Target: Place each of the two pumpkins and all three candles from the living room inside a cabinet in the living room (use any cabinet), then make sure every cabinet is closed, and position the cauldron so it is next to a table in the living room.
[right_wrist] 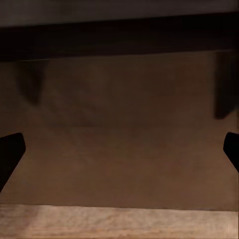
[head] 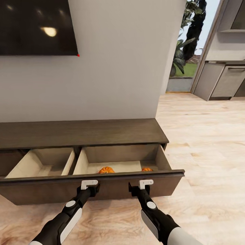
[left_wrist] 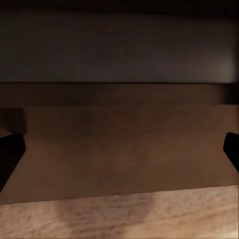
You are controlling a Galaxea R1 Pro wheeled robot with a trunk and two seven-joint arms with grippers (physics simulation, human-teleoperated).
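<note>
Cabinet first: a long, low unit of dark-brown wood standing against the grey-white wall, its flat top running from the left edge of the head view to a squared right end. Its wide drawer stands pulled out toward the robot, with a plain dark handleless front and pale beige inner walls split by a divider into a left and a right compartment. A dark screen hangs on the wall above, at the far left. Light wooden floor spreads to the right toward grey kitchen cupboards in the far right corner.

Both arms reach forward to the drawer front. The left tool and the right tool sit right at the front panel, just below its top edge, side by side and apart. Each wrist view shows dark fingertips spread wide at the frame's edges with the brown panel between them, nothing gripped.

Two pumpkins lie in the right compartment, on its floor near the front: one pumpkin bright orange and ribbed, toward the middle, and a second pumpkin near the right wall, mostly hidden by the drawer front.
</note>
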